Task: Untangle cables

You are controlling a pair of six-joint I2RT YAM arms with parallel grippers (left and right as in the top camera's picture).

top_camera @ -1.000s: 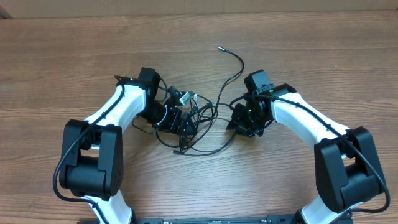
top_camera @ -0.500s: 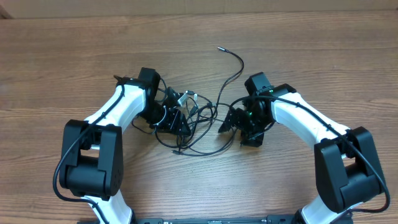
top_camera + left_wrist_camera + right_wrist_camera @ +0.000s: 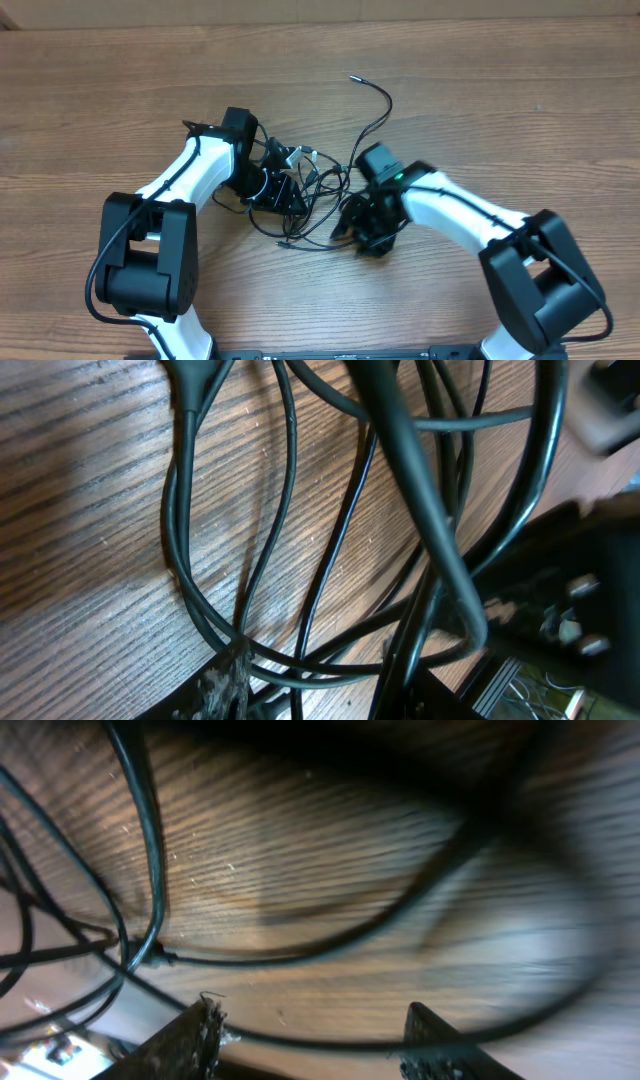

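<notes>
Right arm [image 3: 450, 203] nearer seemingly knotted cables [image 3: 372, 128]

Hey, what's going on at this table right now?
Two robot arms are working on a knot of thin black cables on a wooden table. The left hand sits in the knot's left side with cords around its fingers; whether it grips one is unclear. The right hand is at the knot's right edge, open, a cord running between its fingers. The cables are not yet untangled; one cable end trails free.
</notes>
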